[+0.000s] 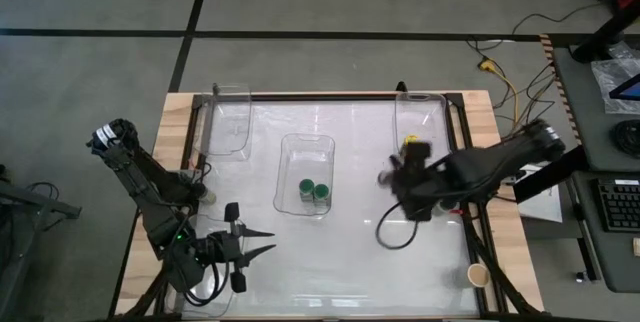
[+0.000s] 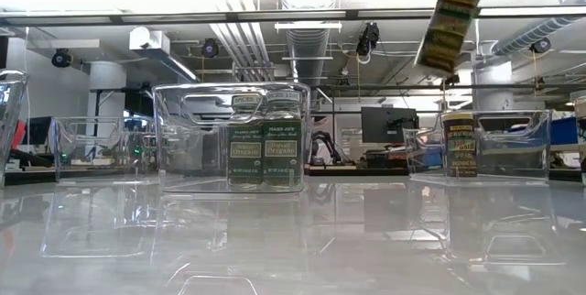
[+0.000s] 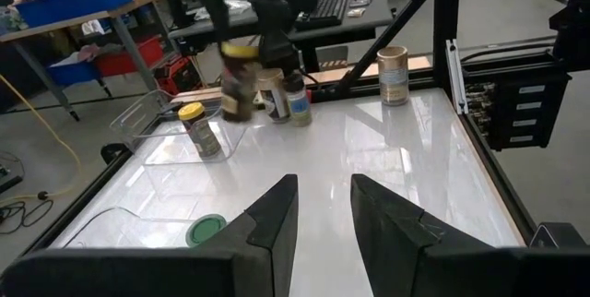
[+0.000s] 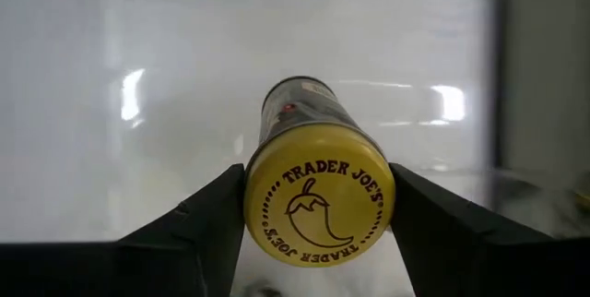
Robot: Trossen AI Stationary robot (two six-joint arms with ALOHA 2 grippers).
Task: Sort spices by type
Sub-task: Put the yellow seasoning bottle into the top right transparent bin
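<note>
Table [image 1: 350, 262]: glossy white top, wood edge strips, dark frame.
Four clear bins are seen standing on it: one [image 1: 232, 122] at the far left, one [image 1: 306, 174] in the middle, one [image 1: 420, 120] at the far right, one at the near left; a spice container [image 1: 479, 276] is set on the near right corner, well apart from the bins.
</note>
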